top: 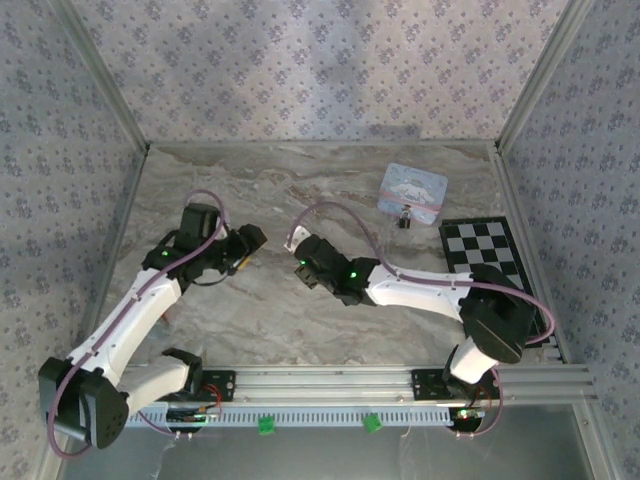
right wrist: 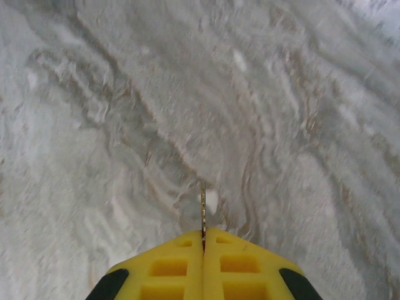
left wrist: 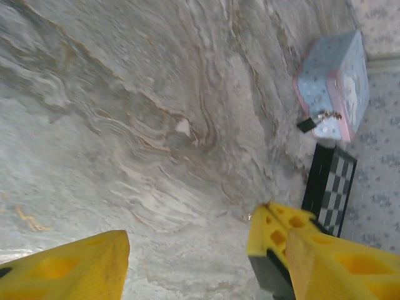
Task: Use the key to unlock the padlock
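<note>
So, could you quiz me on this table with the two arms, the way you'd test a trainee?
1. True or false: the right gripper is shut on a thin metal key, whose blade sticks out past its yellow fingertips.
2. Pick one. The tiny black padlock sits:
A. beside the pale blue rectangular cartoon tin
B. on the black-and-white checkered board
C. in the middle of the marbled tabletop
3. Fill the gap: the left gripper holds nothing, and its yellow fingers stand ____.

Key: 1 true; 2 A; 3 open.
</note>
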